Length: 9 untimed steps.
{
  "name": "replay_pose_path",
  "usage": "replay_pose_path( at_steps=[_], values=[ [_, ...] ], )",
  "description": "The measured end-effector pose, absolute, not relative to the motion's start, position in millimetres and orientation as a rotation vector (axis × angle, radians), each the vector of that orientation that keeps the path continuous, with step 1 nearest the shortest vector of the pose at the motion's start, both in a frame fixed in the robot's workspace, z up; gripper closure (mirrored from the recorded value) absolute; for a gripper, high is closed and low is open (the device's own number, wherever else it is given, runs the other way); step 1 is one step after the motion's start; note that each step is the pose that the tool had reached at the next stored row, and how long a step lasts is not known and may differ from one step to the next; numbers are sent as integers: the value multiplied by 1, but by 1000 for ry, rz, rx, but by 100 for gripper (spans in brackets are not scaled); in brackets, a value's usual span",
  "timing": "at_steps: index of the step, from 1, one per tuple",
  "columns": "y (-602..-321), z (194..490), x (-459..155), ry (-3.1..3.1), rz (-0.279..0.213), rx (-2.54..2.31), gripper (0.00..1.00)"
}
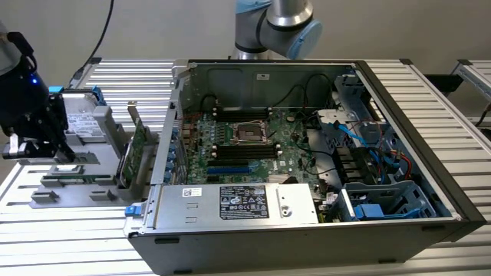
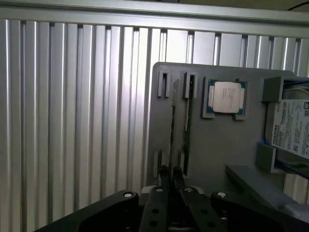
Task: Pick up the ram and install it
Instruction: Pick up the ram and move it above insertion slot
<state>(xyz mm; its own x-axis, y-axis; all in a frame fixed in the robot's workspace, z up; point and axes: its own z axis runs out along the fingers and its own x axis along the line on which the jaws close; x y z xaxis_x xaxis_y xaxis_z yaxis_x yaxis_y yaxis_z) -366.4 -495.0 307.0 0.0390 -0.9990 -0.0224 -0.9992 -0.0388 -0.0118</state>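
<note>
My gripper [image 2: 172, 170] was clenched on the thin edge of the ram [image 2: 172, 125], which was held in the air above the grey holder [image 2: 217, 145], to the exterior view's left of the open computer case [image 1: 230, 256]. Farther on lay a processor [image 2: 227, 96], then the slatted table [image 2: 72, 121].

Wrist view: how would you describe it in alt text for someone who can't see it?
The robot's black hand grips one end of the ram, a thin stick held on edge above a grey tray. The tray holds a square processor chip, on a ribbed metal table.
</note>
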Motion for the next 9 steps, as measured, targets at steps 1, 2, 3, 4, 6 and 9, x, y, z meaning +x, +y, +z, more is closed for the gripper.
replay_pose_path(
  at_steps=[1,2,3,4,6,9],
  values=[
    [-495,311,-363,2159,15,-2247,87],
    [-495,315,-360,2158,17,-2247,87],
    [-495,319,-356,2156,19,-2247,87],
    [-495,322,-353,2154,21,-2247,87],
    [-495,330,-346,2150,26,-2246,87],
    [-495,341,-335,2145,33,-2245,87]
  ],
)
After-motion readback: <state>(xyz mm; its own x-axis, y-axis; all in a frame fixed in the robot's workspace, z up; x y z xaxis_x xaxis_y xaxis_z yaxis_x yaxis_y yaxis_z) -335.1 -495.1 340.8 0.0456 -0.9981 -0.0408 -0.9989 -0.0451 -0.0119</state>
